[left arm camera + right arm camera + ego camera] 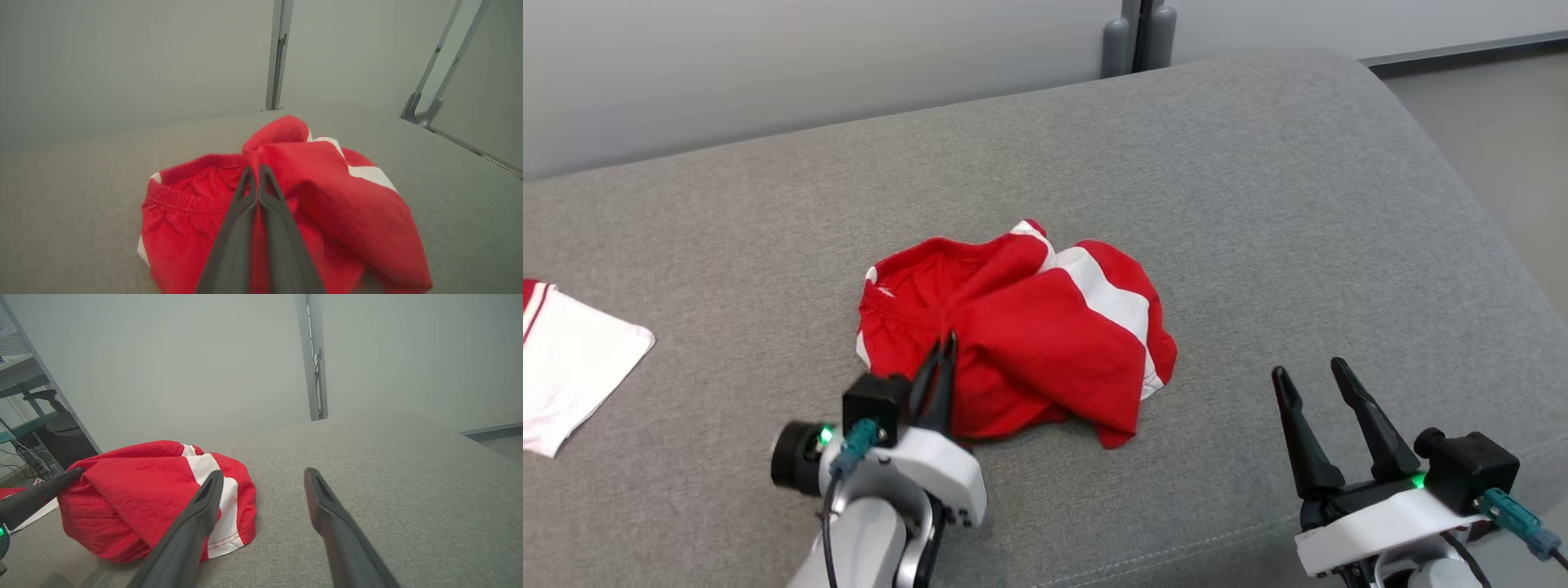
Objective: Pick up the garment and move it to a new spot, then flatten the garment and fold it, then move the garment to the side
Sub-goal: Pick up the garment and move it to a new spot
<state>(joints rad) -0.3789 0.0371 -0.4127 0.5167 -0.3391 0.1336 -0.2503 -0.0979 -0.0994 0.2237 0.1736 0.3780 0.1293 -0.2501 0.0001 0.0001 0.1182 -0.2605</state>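
Right gripper (263,473), jaws spread, is beside crumpled red garment (122,490) on grey surface (388,465).

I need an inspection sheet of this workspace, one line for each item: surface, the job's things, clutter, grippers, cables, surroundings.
Surface: grey fabric cushion.
Job's things: red shorts with white stripes, crumpled at the middle of the cushion.
Clutter: white-and-red cloth lying flat at the cushion's left edge.
Grippers: left gripper shut on a fold of the shorts; right gripper open, apart from them.
Cables: teal-plugged cable at the left wrist camera, another at the right.
Surroundings: pale wall, grey post behind; floor at the right.
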